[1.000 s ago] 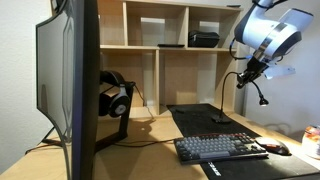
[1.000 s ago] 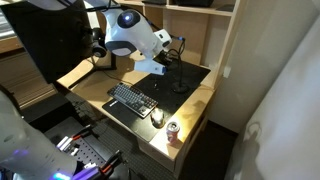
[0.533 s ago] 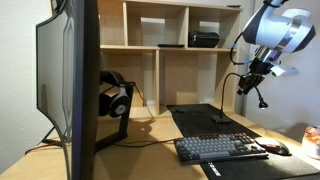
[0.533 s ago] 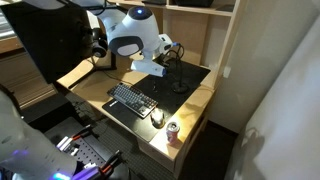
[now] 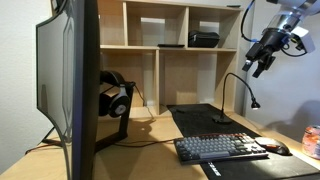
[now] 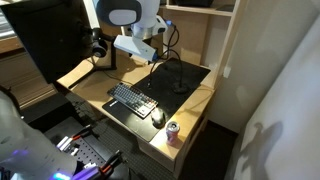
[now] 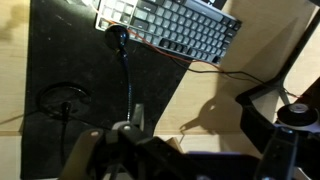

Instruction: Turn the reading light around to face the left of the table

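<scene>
1. Hanging high above the right part of the worktop (image 5: 150, 128), the fingers (image 5: 260, 64) stand wide open and grip nothing.
2. The reading light (image 5: 226, 85) stands below them and clear of them. Its round base rests on a black mat (image 5: 195, 120), and its thin neck rises and arches over to the right, with the small head at the low end of the arch.
3. A keyboard (image 5: 220, 148) lies at the mat's near edge, with a mouse (image 5: 275, 149) just to its right.
4. In the wrist view the fingers are plainly spread with nothing between them.
</scene>
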You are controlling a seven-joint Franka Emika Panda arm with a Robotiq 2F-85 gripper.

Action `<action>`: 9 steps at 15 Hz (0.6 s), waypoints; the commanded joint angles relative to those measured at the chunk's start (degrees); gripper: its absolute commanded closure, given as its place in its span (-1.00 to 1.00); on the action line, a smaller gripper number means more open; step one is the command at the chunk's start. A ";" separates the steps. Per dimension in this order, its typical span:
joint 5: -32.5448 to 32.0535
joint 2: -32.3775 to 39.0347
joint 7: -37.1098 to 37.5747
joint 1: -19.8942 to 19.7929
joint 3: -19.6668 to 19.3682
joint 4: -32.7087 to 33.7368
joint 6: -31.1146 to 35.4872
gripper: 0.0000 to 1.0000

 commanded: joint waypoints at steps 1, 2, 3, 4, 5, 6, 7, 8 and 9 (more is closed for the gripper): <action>-0.03 3.22 2.56 0.12 -0.72 3.67 -5.63 -1.00; -1.00 3.50 3.73 -0.21 -0.41 3.84 -5.37 -1.00; -2.58 3.82 5.33 -0.67 0.03 3.76 -3.82 -1.00; -4.16 4.32 7.10 -1.08 0.25 3.77 -2.68 -1.00; -5.70 4.61 8.69 -1.43 0.22 3.73 -1.55 -1.00; -6.29 4.77 9.95 -1.84 -0.39 4.12 -1.53 -1.00; -7.94 4.26 12.19 -2.55 -0.55 3.90 0.33 -1.00; -9.94 4.08 14.13 -3.17 -0.61 3.99 1.38 -1.00; -12.82 3.70 16.43 -3.95 -0.66 3.88 2.65 -1.00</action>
